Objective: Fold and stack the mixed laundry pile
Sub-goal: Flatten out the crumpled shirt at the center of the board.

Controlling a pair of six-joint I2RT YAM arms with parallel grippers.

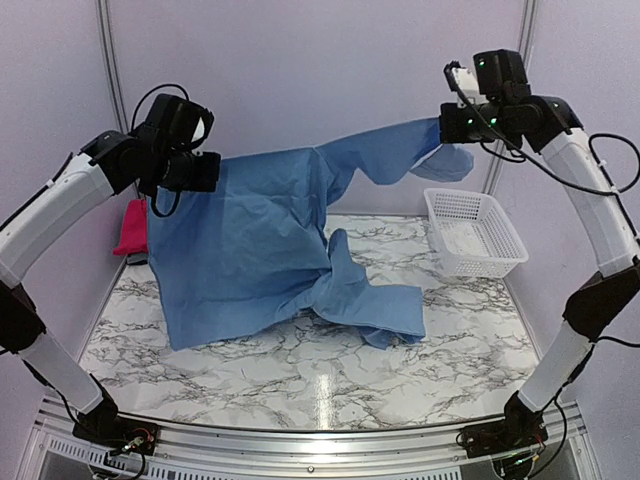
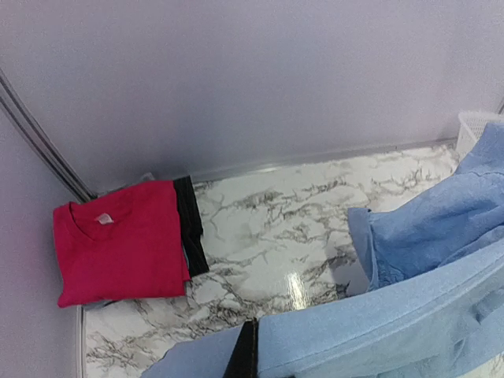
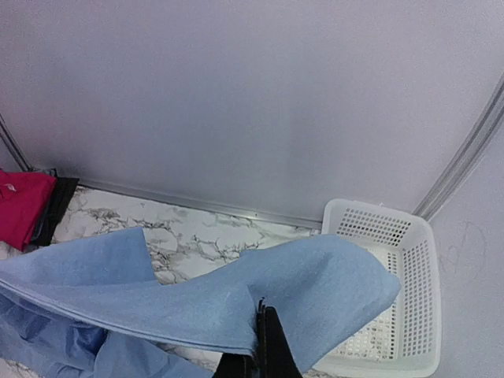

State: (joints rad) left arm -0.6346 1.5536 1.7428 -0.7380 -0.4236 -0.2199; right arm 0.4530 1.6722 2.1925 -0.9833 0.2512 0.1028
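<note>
- Marble-patterned white surface with grey veins; pale lilac walls at the back and both sides.
- Held aloft between the two arms: light blue long-sleeved shirt, spread wide. Its lower hem and one sleeve trail on the surface, from centre to right of centre.
- At upper left, left gripper is closed tight on the shirt's top left edge; the wrist view shows cloth pinched between its dark fingers.
- At upper right, right gripper is clamped on the other sleeve, which is pulled out toward it; the sleeve end droops just past it.
- Far left corner: folded bright pink-red T-shirt, lying flat, with the edge of a dark folded garment showing under its right side.
- Far right on the surface: white perforated plastic basket, below the right gripper.
</note>
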